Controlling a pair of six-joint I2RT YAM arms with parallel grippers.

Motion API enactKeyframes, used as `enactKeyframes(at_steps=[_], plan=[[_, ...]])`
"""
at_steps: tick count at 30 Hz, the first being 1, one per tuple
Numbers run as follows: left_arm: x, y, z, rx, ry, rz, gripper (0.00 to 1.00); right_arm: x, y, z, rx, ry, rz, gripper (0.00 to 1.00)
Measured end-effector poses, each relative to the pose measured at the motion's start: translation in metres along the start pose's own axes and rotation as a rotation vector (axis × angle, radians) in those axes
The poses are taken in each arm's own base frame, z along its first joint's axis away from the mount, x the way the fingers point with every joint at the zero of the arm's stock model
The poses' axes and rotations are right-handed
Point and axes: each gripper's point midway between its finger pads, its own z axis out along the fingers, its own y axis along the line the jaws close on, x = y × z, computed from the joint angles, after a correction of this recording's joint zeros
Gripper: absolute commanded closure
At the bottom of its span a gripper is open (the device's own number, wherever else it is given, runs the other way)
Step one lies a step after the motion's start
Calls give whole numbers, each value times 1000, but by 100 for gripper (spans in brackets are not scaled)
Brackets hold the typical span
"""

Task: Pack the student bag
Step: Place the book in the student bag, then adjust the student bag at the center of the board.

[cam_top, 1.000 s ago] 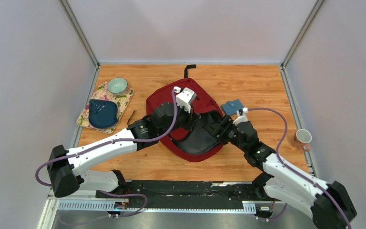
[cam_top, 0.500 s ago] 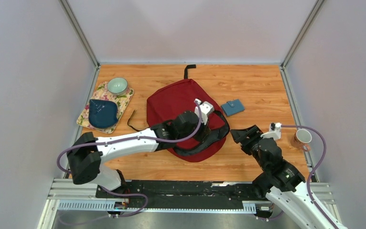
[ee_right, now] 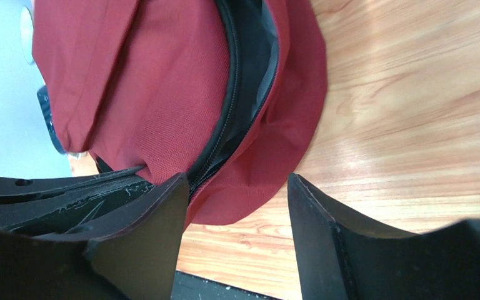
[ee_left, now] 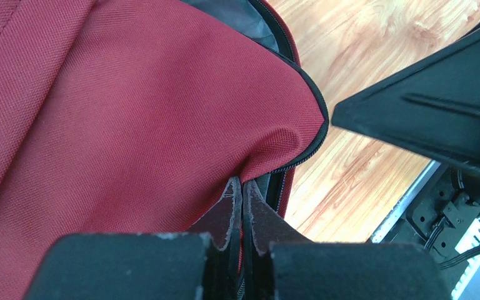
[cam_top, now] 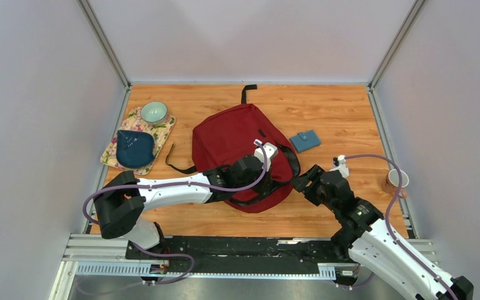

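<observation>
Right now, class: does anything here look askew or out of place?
The student bag lies flat, zip gaping at its near right edge, fabric bunched where the left tool pinches it. A blue wallet lies outside, beside it.

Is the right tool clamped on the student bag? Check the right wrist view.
No, the right tool stands open, jaws wide apart, not pinching the student bag.

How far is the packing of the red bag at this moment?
Done: the student bag has its zipper open, dark lining showing. In hand: the left gripper is shut on the bag's edge by the zipper; the right gripper is open beside it. Left: the small blue wallet lies outside the bag.
</observation>
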Motion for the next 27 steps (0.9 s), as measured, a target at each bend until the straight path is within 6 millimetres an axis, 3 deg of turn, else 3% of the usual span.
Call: enactKeyframes(at_steps=[7, 15, 27], plan=[[0, 0, 0, 2, 2, -1, 100, 20, 5, 16, 9, 108, -3, 49], [-5, -3, 1, 4, -4, -18, 100, 27, 17, 21, -41, 144, 6, 55], [-13, -3, 4, -20, -9, -48, 100, 18, 40, 1, -184, 117, 13, 59]])
